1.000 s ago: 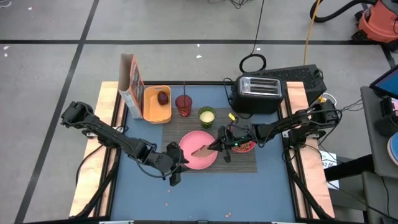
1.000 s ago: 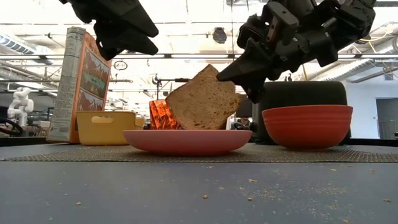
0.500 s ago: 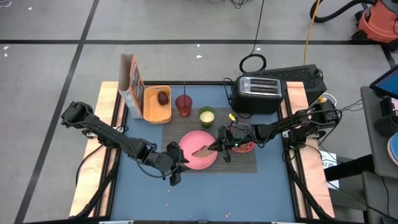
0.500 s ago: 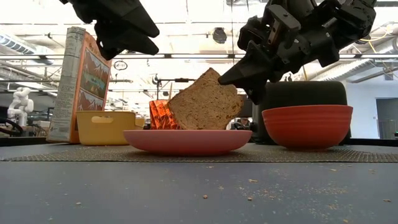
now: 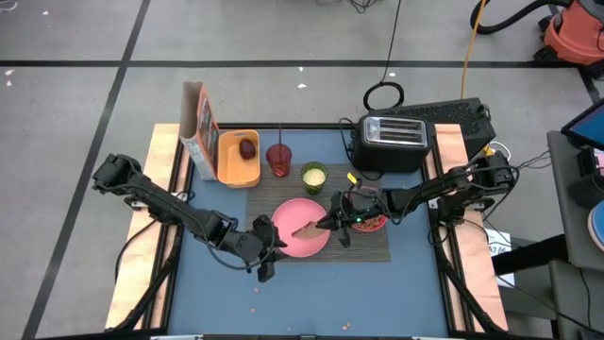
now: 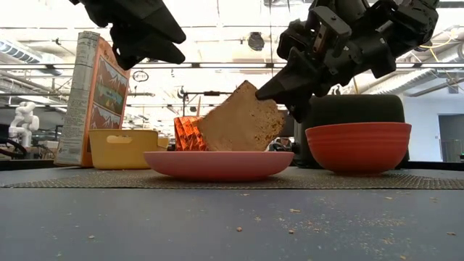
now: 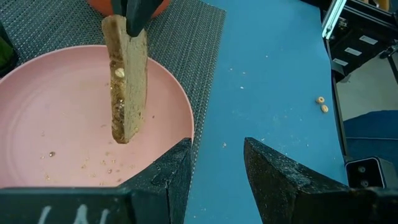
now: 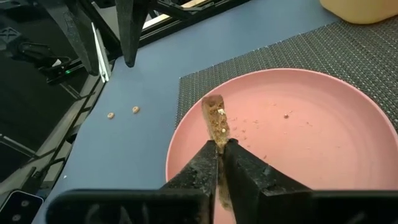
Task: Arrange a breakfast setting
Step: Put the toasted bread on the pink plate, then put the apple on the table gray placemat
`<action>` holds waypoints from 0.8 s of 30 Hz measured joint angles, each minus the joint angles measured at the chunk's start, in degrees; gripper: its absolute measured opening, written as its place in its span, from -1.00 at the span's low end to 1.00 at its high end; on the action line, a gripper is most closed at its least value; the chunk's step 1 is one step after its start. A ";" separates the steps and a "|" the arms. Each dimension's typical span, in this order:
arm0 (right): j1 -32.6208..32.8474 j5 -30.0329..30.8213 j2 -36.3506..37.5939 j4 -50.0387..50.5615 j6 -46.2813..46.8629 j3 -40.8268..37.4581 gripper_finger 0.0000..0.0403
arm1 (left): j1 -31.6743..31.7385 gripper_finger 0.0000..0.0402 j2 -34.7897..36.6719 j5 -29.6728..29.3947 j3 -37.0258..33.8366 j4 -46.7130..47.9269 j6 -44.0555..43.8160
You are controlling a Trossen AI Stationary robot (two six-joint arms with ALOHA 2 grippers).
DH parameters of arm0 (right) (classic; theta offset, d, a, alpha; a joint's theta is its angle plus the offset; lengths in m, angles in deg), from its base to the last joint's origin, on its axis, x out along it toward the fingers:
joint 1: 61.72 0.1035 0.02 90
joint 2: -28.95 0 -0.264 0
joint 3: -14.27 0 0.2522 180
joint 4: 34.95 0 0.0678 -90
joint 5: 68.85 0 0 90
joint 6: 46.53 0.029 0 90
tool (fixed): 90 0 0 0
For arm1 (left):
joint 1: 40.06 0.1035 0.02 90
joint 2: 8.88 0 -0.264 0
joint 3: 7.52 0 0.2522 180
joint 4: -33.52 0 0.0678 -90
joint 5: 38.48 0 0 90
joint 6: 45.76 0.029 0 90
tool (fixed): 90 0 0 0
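Note:
A brown toast slice [image 6: 239, 119] stands tilted on edge over the flat pink plate [image 5: 294, 242], which lies on the dark woven placemat [image 5: 363, 247]. My right gripper [image 8: 219, 152] is shut on the toast. The pink-red bowl [image 6: 357, 145] sits on the placemat to the plate's right, under my right arm. My left gripper [image 7: 217, 165] is open and empty, above the table just off the plate's near-left rim. The red tumbler [image 5: 279, 159] and the small green cup [image 5: 314, 176] stand behind the plate. The dark-red fruit [image 5: 247, 148] lies in a yellow container. My right gripper pinches the toast's edge [image 8: 216, 135] between its two fingers, at the slice's upper right corner [image 6: 270, 101]. The fingers come from the table's right side, slanting down. The toast leans to the left, its lower edge [image 7: 121, 135] down on the plate.
A cereal box [image 5: 200, 127] and the yellow container [image 5: 236, 170] stand at the back left. A black toaster [image 5: 394, 142] stands at the back right. Crumbs and cereal rings [image 7: 322, 104] lie on the blue table surface near the front.
My right gripper has gone slightly down with the toast. The slice has sunk a little and tipped further over toward the plate, its lower edge staying on the plate.

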 joint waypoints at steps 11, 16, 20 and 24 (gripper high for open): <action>0.00 1.27 0.00 -0.04 -0.09 0.00 -0.39 | 0.00 -0.24 0.00 0.00 0.00 0.00 0.09; -0.02 5.83 0.00 -0.04 -0.47 0.00 -0.18 | 0.00 -0.24 0.00 0.00 0.00 0.00 0.11; -0.03 6.07 0.00 -0.06 -0.79 0.00 -0.04 | -0.01 -0.24 0.00 -0.02 0.00 -0.02 0.13; 0.00 5.92 0.00 -0.12 -0.73 0.00 0.04 | -0.01 -0.24 0.00 -1.09 0.00 -0.02 0.14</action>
